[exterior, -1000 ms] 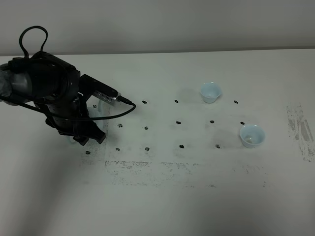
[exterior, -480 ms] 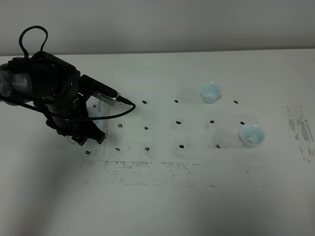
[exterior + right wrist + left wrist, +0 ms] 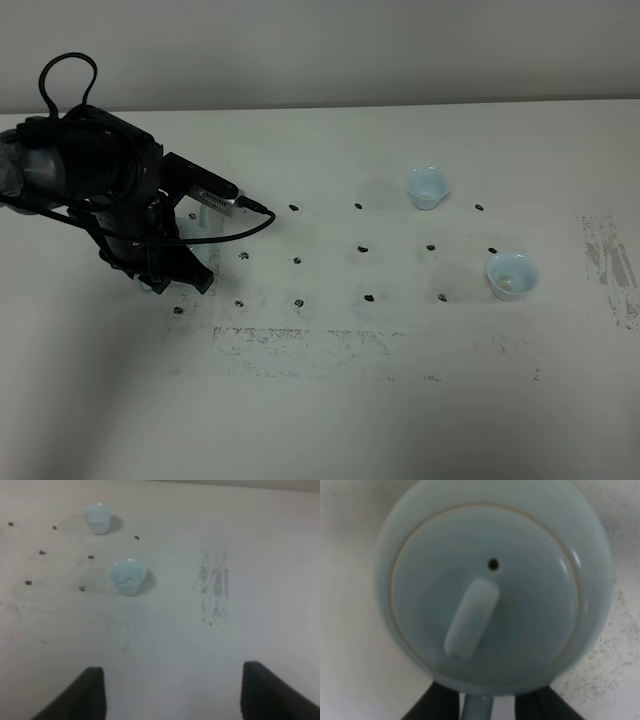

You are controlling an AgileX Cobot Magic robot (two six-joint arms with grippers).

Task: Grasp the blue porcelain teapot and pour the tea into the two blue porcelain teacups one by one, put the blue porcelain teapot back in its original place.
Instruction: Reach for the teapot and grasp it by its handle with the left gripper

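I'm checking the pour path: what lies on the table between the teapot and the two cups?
Nothing stands there: the high view shows only bare table with small dark marks between teapot, far cup and near cup.

One teapot [image 3: 520, 605]; two teacups [image 3: 427, 186] [image 3: 512, 275]; one table [image 3: 400, 410].

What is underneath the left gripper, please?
The blue porcelain teapot, lid on, its handle between the open jaws of the left gripper. From the high camera the arm covers almost all of it; its contents are hidden.
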